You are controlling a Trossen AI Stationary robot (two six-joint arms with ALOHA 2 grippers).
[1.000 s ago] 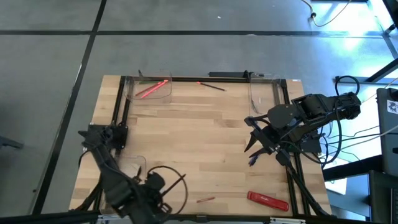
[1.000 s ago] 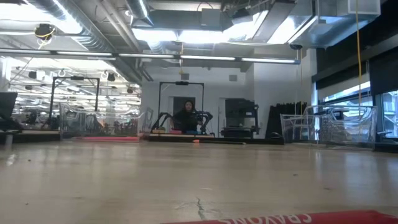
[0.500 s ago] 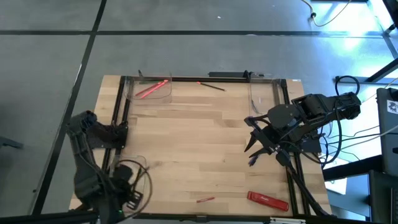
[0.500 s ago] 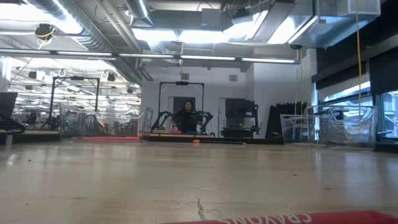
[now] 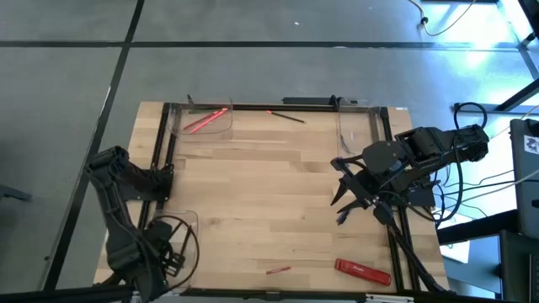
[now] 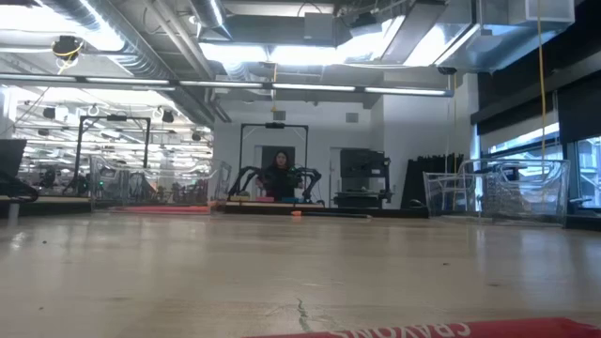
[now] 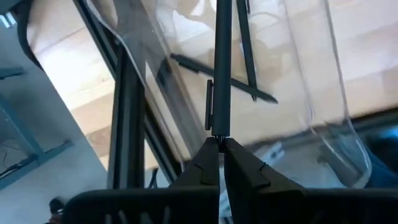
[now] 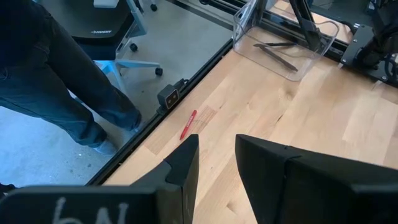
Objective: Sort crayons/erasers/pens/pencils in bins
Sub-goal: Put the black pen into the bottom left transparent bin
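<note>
From above, the wooden table [image 5: 278, 185] carries three clear bins: one at the far left corner [image 5: 221, 126] with bright crayons [image 5: 205, 120] lying in it, one at the far right corner [image 5: 354, 130], and one at the near left corner [image 5: 181, 227]. A dark pencil [image 5: 290, 117] lies loose along the far edge between the two far bins. A single crayon [image 5: 279, 270] lies near the near edge, with a wider flat red bar [image 5: 363, 270] just beside it toward the right. The left gripper [image 5: 164, 257] hangs over the near left bin; the right gripper [image 5: 347, 202] hovers near the right edge, empty.

At table height, only the far bins, the loose dark pencil and the red bar's top [image 6: 413, 330] show; a person [image 6: 281, 175] sits in the room behind.

The left wrist camera shows its fingers [image 7: 245, 171] pressed together, pinching the end of a thin dark pen [image 7: 222, 68] over the near left bin [image 7: 323, 87], where other pens [image 7: 224, 78] already lie.

The right wrist camera shows its fingers [image 8: 267, 162] spread apart with nothing between, facing the loose crayon [image 8: 188, 124]; a person's legs [image 8: 56, 81] stand beside the table.

These sticks look light, stiff and slim. Crayons likely snap or slip, so a gentle grip at mid-length should suit best.
</note>
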